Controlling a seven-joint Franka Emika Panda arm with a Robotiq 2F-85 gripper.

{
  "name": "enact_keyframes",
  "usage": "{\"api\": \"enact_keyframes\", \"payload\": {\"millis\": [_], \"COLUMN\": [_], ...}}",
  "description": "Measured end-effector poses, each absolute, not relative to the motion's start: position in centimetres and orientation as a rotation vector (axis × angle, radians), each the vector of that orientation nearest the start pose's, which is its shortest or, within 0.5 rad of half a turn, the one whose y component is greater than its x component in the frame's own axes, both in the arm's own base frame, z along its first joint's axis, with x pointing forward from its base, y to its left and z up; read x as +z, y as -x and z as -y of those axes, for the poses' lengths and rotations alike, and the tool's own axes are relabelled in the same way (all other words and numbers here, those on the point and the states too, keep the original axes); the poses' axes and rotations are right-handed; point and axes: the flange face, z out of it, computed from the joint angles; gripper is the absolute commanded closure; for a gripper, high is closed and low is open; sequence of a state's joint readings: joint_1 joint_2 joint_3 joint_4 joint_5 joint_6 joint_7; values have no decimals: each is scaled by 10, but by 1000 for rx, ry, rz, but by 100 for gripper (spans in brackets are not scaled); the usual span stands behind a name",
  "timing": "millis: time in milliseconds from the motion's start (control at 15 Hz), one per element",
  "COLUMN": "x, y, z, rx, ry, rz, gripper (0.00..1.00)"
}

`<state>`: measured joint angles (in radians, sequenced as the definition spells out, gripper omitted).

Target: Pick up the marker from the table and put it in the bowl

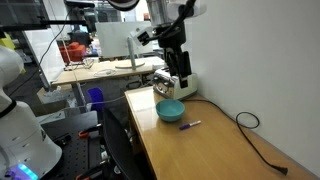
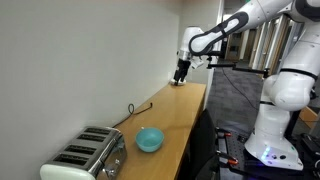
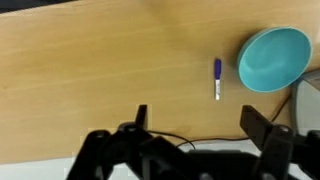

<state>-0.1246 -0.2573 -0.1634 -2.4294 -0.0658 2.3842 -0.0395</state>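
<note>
Since nothing's been grabbed yet, the marker [image 3: 217,79] is lying flat on the bench [image 3: 90,70] just beside the bowl [image 3: 273,58]. It isn't touching the bowl, and its blue-purple end points away from the gripper side. The gripper [image 3: 195,122] hangs high over the bench near the bowl, with its 2 fingers [image 3: 140,120] spread wide and nothing between them. My guess is that's the setup for dropping down over the marker. The marker sits a bit off-centre, toward the bowl, so it probably needs a small shift that way first.

On the views, the wrist view is the one that shows the gap between marker and bowl most cleanly. In an exterior view the marker [image 1: 190,125] is just a tiny sliver in front of the bowl [image 1: 170,110], with a black cable [image 1: 252,125] well away from the bowl. In an exterior view you get the bowl [image 2: 150,139] near a toaster [image 2: 85,155], but I can't make out the marker there at all.
</note>
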Motion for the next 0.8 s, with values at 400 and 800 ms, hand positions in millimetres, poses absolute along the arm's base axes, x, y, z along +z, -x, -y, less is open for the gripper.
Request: {"api": "enact_keyframes", "payload": {"millis": [400, 800], "x": [381, 320], "y": [-524, -579], "z": [102, 94], "rx": [-220, -110], "ry": [3143, 3140], "rz": [-215, -119], "gripper": [0, 0]}}
